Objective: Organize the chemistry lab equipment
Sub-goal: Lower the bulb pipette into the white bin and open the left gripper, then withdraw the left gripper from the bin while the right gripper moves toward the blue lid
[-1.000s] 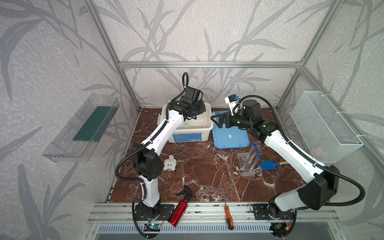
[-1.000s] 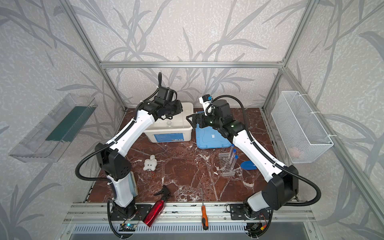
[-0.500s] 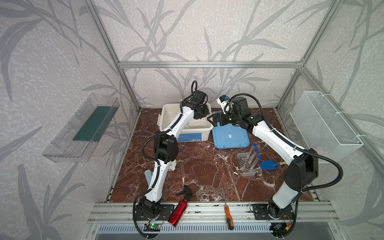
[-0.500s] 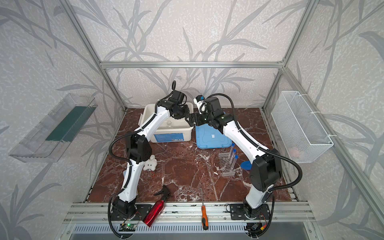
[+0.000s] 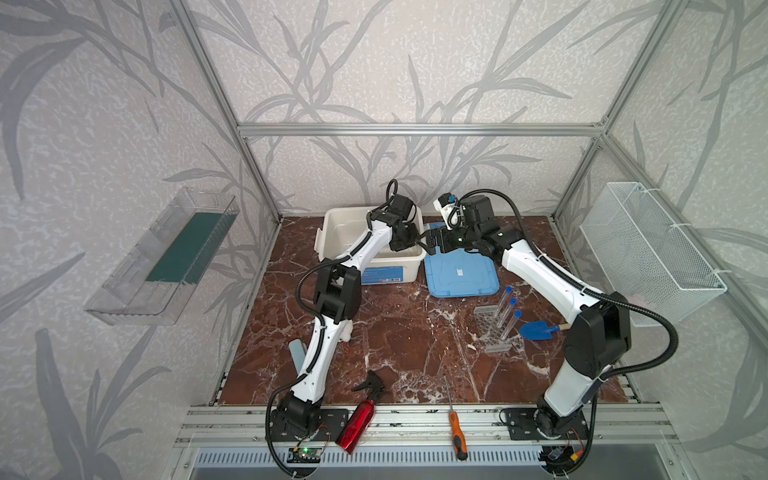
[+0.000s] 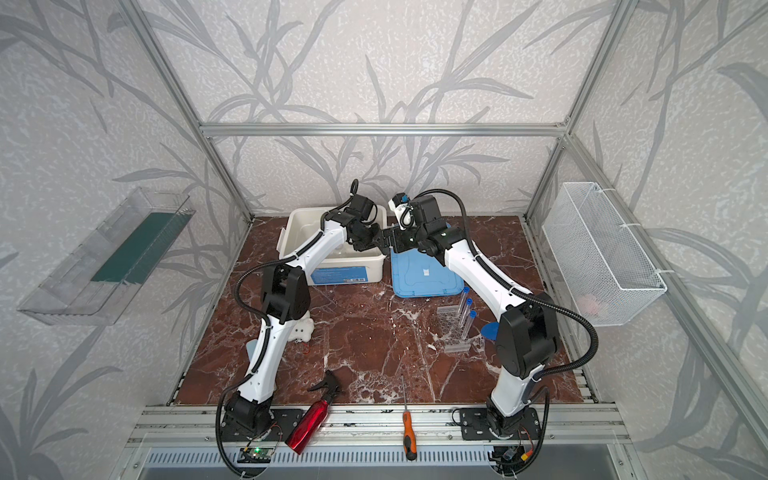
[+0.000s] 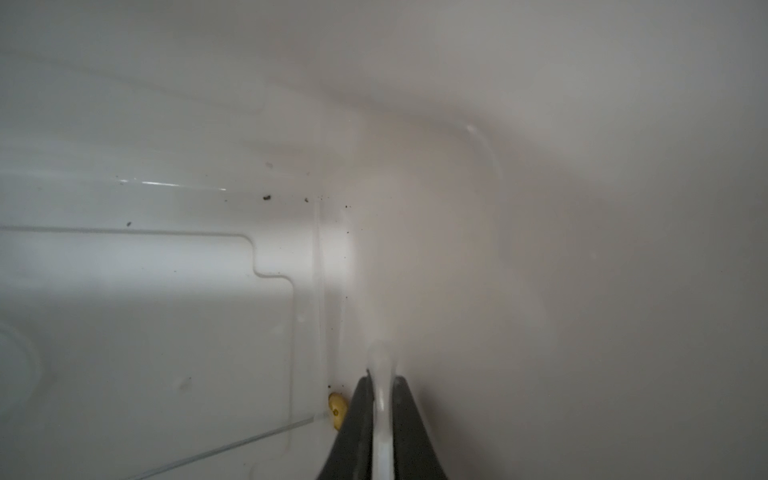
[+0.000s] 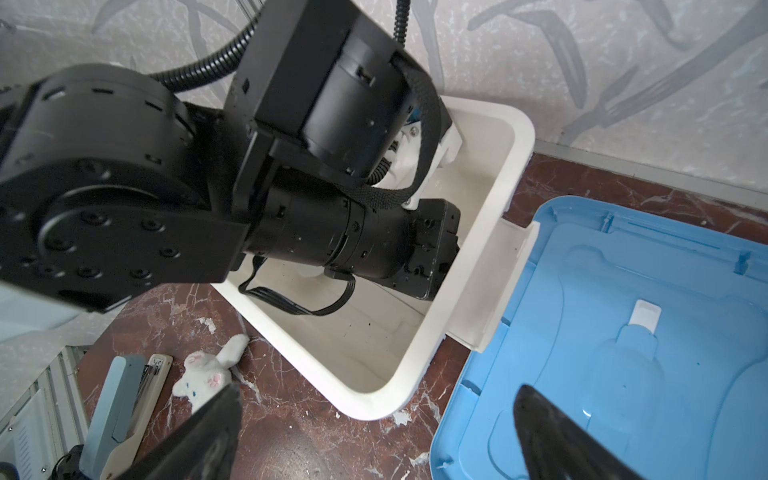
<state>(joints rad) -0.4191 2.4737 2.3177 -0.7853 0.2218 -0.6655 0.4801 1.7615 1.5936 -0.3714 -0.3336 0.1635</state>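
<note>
My left gripper (image 7: pixel 381 380) reaches down inside the white bin (image 5: pixel 409 268), at its right end, and is shut on a thin clear dropper (image 7: pixel 381 361) with a rounded tip. On the bin floor beside it lie another thin clear rod-like piece (image 7: pixel 232 446) and a small yellow bit (image 7: pixel 337 409). My right gripper (image 8: pixel 376 395) stands open and empty, just right of the bin's rim (image 8: pixel 415 374), by the blue lid (image 8: pixel 623 332). In both top views three blue-capped tubes (image 5: pixel 508 303) (image 6: pixel 466 309) stand in the clear rack (image 5: pixel 496 332) (image 6: pixel 453 330) at the right.
The blue lid (image 5: pixel 461 274) lies flat right of the bin. A blue scoop (image 5: pixel 538 330) lies by the rack. A white plush toy (image 8: pixel 208 374) and a stapler (image 8: pixel 120 407) are at the left. A red spray bottle (image 5: pixel 357 419) and a screwdriver (image 5: pixel 455 432) rest on the front rail.
My left gripper has gone from above the bin down into its right end. The right gripper has edged slightly left toward the bin and stays open.
</note>
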